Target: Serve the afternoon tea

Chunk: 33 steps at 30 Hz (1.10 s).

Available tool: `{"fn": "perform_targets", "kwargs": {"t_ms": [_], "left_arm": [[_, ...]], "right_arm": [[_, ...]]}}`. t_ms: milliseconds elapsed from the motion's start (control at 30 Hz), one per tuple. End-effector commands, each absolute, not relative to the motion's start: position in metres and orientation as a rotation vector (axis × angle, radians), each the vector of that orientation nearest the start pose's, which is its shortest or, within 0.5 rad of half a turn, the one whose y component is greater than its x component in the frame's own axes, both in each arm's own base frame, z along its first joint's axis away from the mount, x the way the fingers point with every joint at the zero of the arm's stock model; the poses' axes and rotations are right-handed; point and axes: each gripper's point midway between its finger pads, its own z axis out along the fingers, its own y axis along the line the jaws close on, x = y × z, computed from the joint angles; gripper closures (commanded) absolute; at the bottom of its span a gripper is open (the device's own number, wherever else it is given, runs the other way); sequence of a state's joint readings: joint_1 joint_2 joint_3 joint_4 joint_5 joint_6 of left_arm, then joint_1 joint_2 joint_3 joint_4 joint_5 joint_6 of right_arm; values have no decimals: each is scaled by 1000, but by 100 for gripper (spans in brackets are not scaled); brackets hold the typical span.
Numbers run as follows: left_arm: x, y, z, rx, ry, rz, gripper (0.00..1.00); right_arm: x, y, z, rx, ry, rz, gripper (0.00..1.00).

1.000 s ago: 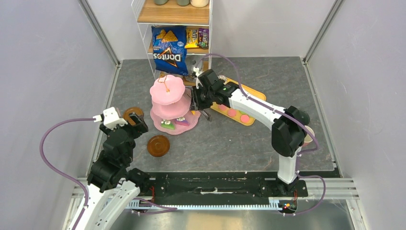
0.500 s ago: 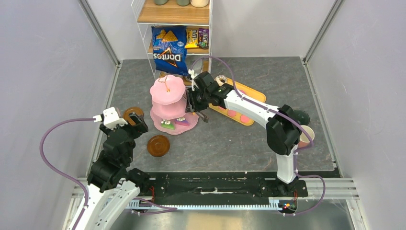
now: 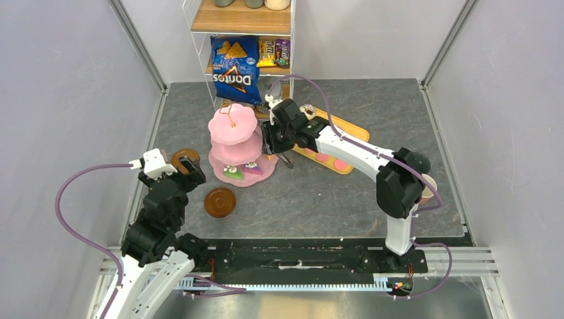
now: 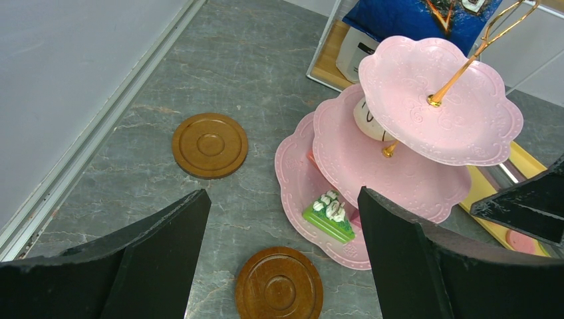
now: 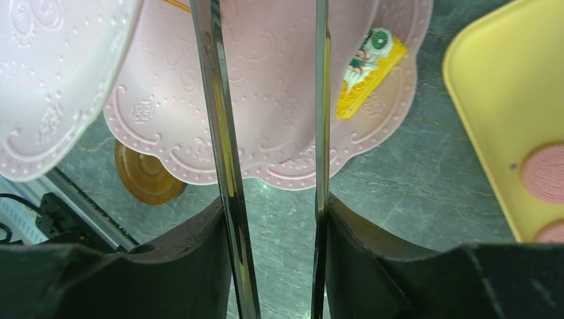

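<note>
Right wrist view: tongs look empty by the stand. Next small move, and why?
Probably back the right gripper away from the pink three-tier stand toward the yellow tray. The metal tongs it grips stand apart with nothing between them, a yellow cake slice already lies on the bottom tier, and pink macarons wait on the tray.

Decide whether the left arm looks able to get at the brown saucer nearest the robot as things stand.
Probably yes. The saucer lies flat, close ahead of the open, empty left pincer. Nothing stands between them; the pink stand sits off to one side.
</note>
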<state>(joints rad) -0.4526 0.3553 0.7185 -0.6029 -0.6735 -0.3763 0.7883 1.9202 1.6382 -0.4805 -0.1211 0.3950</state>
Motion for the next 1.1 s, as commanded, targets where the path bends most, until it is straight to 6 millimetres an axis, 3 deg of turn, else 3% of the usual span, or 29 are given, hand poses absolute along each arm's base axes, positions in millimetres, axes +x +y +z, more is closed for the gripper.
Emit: {"fn": "perform_targets", "kwargs": {"t_ms": [0,267,567,800,1067], "left_arm": [[213,5,262,-427,1688,-18,10],[213,5,262,-428,1689,-15,10],[213,5,262,-428,1688,-17,10],[213,5,262,-429,1688,-17,10],[213,5,263,-428,1687,-18,10]], "right_arm": [[343,373,191,-531,2266,621,47],[348,323,197,-455,2283,425,47],[353,234,192,-233,2343,299,46],[353,159,174,-15,2408,265,46],[345,116,145,149,2501,328,45]]}}
